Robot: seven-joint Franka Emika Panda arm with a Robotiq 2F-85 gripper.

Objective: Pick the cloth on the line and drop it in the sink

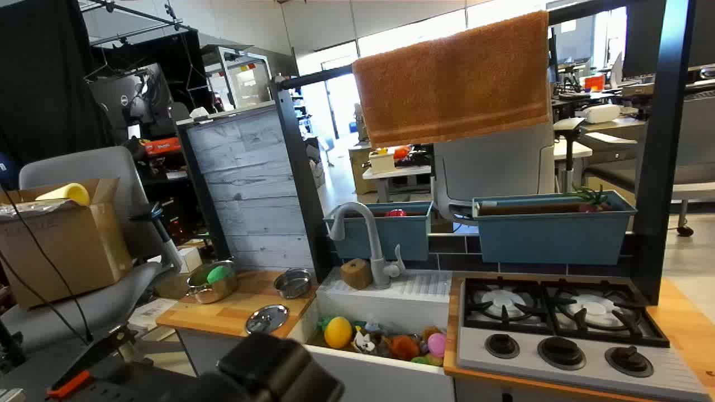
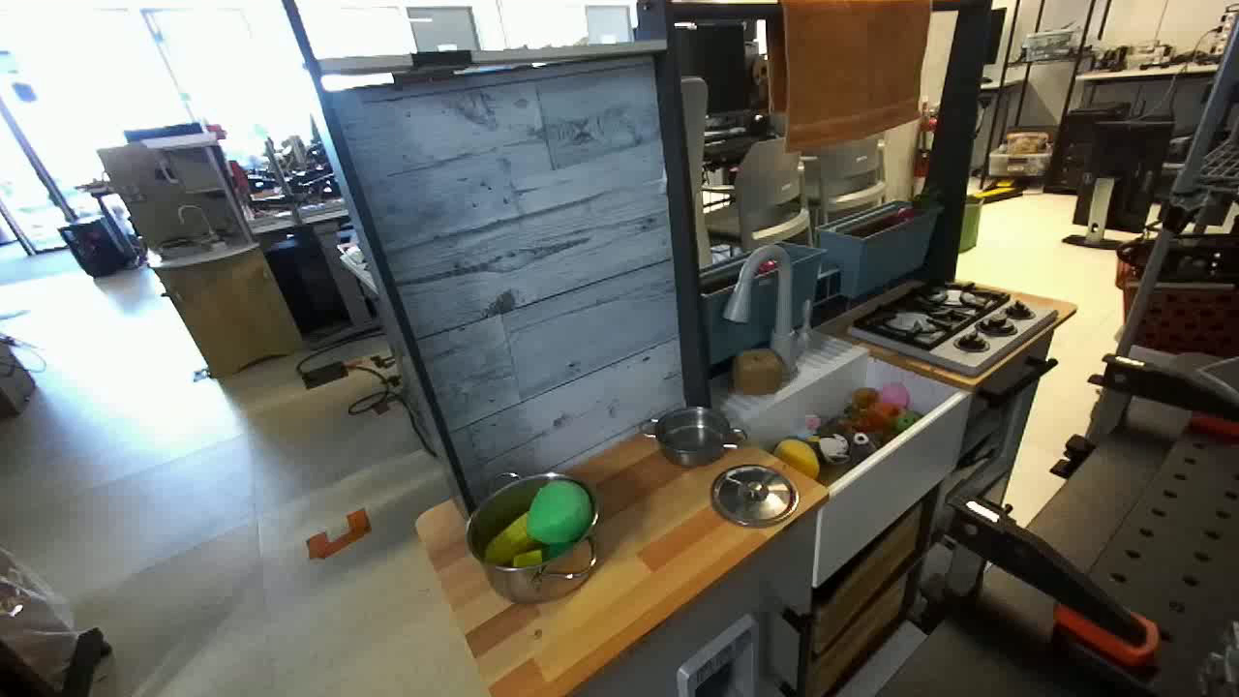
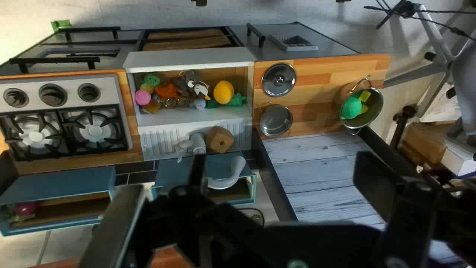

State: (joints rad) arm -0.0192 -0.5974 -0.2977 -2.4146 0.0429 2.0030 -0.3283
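Note:
The orange-brown cloth hangs folded over the line, high above the counter, in both exterior views [image 1: 452,84] [image 2: 852,77]. A piece of it shows at the bottom edge of the wrist view [image 3: 169,257]. The line is a dark horizontal bar [image 1: 318,76] between two posts. The white sink [image 1: 402,310] holds several soft toys and a yellow ball; it also shows in the wrist view [image 3: 191,59] and an exterior view [image 2: 891,484]. In the wrist view my gripper [image 3: 282,176] is open, its two black fingers wide apart with nothing between them. The cloth is apart from the fingers.
A grey faucet [image 1: 368,234] rises behind the sink. A black-burnered stove [image 1: 558,318] stands beside it, blue planters [image 1: 553,234] behind. A grey-white panel [image 2: 542,242] stands behind a pot [image 2: 532,542], a pan [image 2: 695,436] and a lid [image 2: 755,496].

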